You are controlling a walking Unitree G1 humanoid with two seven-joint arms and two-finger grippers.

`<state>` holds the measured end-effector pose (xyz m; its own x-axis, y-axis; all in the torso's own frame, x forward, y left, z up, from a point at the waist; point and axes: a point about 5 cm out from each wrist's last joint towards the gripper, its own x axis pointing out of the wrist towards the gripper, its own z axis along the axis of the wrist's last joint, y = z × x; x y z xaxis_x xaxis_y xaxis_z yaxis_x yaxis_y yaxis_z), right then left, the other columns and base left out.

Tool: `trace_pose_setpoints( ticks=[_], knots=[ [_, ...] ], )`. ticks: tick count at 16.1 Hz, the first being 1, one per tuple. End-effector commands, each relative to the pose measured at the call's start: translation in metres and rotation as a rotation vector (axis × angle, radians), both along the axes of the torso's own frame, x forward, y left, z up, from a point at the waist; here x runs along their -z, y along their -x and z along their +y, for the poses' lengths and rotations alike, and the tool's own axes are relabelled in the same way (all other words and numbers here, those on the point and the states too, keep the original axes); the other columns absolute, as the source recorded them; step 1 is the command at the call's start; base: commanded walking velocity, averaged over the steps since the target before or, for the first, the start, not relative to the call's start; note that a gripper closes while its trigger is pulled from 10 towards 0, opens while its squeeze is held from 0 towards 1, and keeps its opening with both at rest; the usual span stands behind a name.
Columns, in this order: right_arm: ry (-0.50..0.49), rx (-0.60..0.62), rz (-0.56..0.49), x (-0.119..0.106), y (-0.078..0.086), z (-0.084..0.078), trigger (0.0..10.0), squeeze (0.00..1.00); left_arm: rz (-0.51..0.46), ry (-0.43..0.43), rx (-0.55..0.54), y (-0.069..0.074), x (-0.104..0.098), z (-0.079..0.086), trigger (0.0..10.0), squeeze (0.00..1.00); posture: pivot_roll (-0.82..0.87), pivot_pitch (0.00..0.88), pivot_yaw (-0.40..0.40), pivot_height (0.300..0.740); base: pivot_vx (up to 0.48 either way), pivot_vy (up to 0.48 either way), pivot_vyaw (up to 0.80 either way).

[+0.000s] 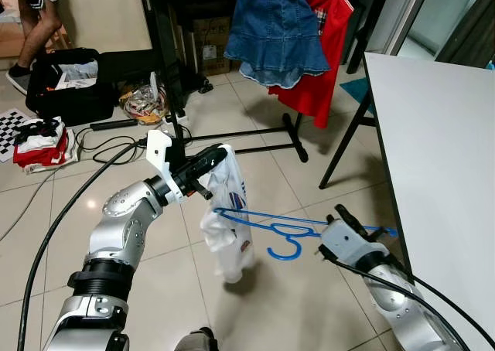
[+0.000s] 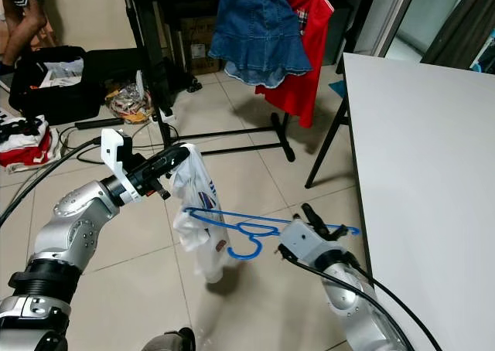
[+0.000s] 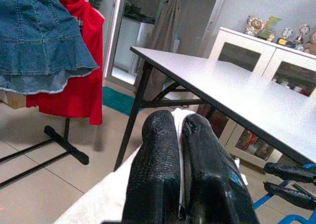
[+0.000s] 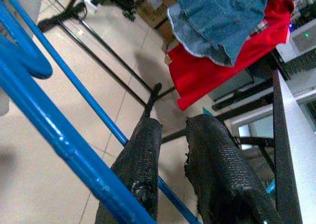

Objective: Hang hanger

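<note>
Left jaws (image 1: 220,156) pinch white shirt (image 1: 228,212); right jaws (image 1: 346,218) apparently grip blue hanger (image 1: 267,221).

Left arm (image 1: 124,227) raised, elbow bent, forearm reaching forward and right. Left gripper (image 1: 219,157) pinched tight on white shirt (image 1: 229,216), fingers (image 3: 158,179) pressed together with cloth between. Right arm (image 1: 402,301) low, forearm angled forward and left. Right gripper (image 1: 349,219) clamped on end of blue hanger (image 1: 286,226), fingers (image 4: 217,169) slightly parted at tips.
</note>
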<state>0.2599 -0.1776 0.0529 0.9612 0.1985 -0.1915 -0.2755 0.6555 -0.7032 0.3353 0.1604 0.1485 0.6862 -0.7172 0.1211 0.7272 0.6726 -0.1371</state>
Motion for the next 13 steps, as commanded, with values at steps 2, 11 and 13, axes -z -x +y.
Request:
trace_pose_setpoints(
  ticks=[2, 11, 13],
  knots=[
    [0.010, 0.008, -0.014, -0.002, -0.002, -0.004, 10.0, 0.00, -0.021, -0.007, 0.013, -0.001, -0.005, -0.002, 10.0, 0.00, 0.08, 0.115, 0.028, 0.740, 0.000, 0.000, 0.00],
    [-0.005, 0.018, -0.092, -0.016, -0.010, -0.004, 10.0, 0.00, -0.024, -0.015, 0.018, -0.001, -0.005, -0.001, 10.0, 0.00, 0.09, 0.110, 0.035, 0.740, 0.000, 0.000, 0.00],
    [-0.015, 0.005, -0.118, -0.022, -0.010, -0.002, 10.0, 0.00, -0.024, -0.015, 0.021, -0.001, -0.005, -0.002, 10.0, 0.00, 0.08, 0.109, 0.034, 0.740, 0.000, 0.000, 0.00]
  ],
)
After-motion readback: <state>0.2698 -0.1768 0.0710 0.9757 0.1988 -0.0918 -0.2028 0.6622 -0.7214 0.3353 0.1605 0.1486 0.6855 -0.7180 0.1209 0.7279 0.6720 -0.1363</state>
